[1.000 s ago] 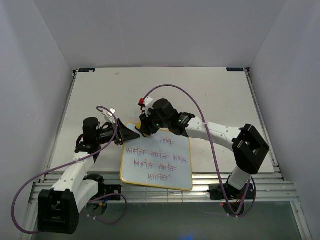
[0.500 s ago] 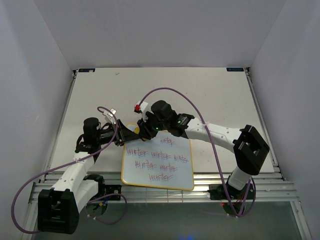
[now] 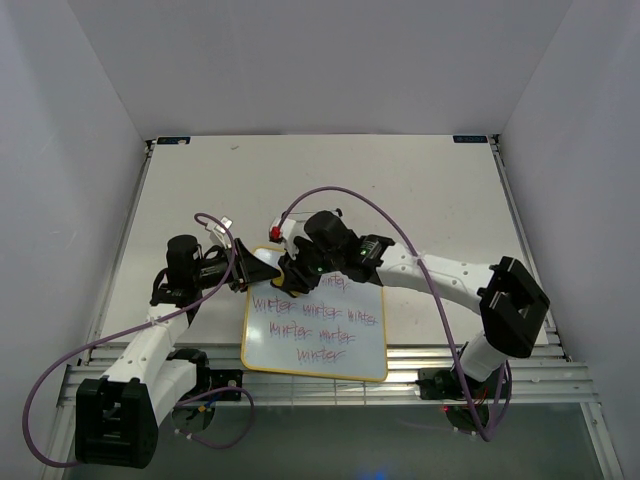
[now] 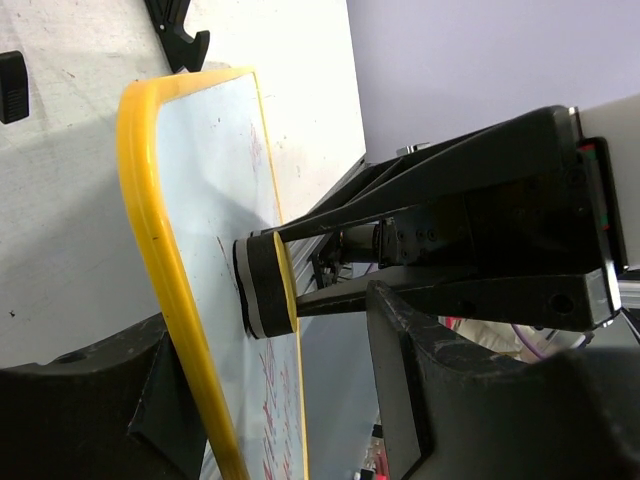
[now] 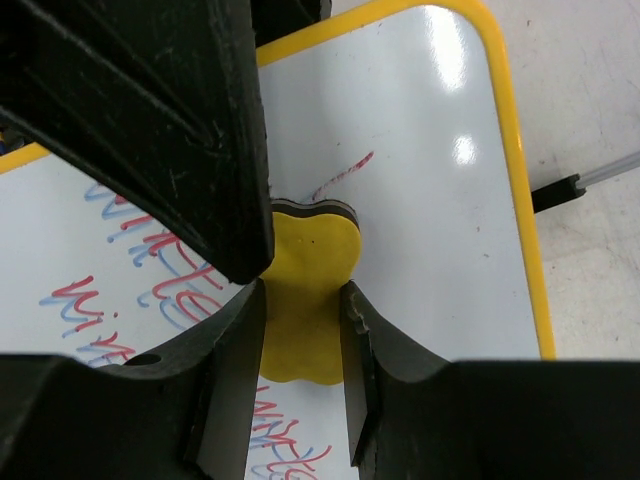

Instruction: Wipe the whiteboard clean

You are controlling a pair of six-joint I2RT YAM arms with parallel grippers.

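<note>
While the whiteboard (image 3: 320, 345) sits at the near middle of the surface (image 3: 430, 190), between the two arms, a yellow eraser (image 5: 305, 260) is held flat against its face by the right tool (image 3: 290, 268). In the right wrist view the right tool (image 5: 303, 330) is seen closed on the eraser, one finger pressed to each side of the block. The eraser's dark pad is laid on the whiteboard (image 5: 430, 200) just below a short red stroke (image 5: 340, 175), and rows of purple-red writing (image 5: 120, 250) are seen beside and under it. From above, the point of contact is placed near the board's far left corner, with the writing (image 3: 315, 325) spread across the middle of the board.

The same corner is met by the left tool (image 3: 268, 270). In the left wrist view the yellow-framed edge of the whiteboard (image 4: 215, 180) is shown running between the fingers of the left tool (image 4: 275, 350), with one finger set against the back of the frame. Whether the edge is actually pinched cannot be told. The eraser (image 4: 265, 285) is seen there edge-on, pressed to the board's face. Part of a black stand (image 4: 180, 40) is visible beyond the board's far end.
</note>
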